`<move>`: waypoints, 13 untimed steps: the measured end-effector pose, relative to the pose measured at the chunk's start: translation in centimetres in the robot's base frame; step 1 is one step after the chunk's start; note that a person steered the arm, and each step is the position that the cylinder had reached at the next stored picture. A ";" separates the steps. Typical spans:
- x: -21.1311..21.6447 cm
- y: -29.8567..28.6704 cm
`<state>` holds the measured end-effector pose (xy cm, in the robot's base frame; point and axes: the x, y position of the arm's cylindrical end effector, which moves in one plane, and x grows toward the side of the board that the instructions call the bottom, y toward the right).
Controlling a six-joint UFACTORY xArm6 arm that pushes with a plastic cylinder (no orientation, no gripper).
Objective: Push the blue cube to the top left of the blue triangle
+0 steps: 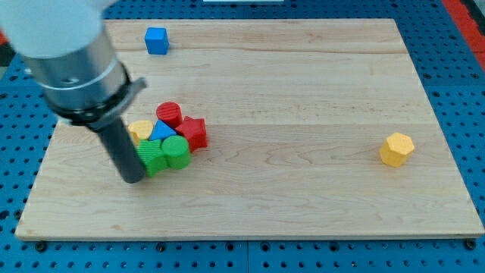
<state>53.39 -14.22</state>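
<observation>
On a pale wooden board [303, 91] with long straight grain and a few plank seams, set over a blue pegboard table [462, 68] dotted with small holes, eight small blocks lie. They look like matte moulded plastic, with fine ridges on some sides. No writing, brand or label can be read anywhere.

By colour: two blue, two red, two green, two yellow. The blue cube [157, 40], the task's block, sits alone near the board's far edge at the view's upper left, well apart from everything else. Six blocks huddle in a tight cluster left of centre. The blue triangle [162, 133] is wedged in the middle of it, only its top showing. At its 12 o'clock is a red cylinder [169, 114]; at 3 o'clock, touching, a red star [192, 133]; at 9 o'clock a yellow block [139, 130] whose shape is partly hidden; at 5 o'clock a green cylinder [176, 152]; at 7 o'clock a green block [152, 157] with ribbed sides. The blue cube lies at about 12 o'clock of the triangle. A yellow hexagon [397, 149] rests alone far out at the cluster's 3 o'clock.

There is no claw to open or close: the arm ends in a smooth dark rod under a grey metal collar. My tip [133, 179] stands on the board at the cluster's 8 o'clock, against the green ribbed block.
</observation>
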 end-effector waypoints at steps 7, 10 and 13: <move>-30.5 4.3; -31.8 5.1; -18.4 -4.9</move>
<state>35.01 -19.17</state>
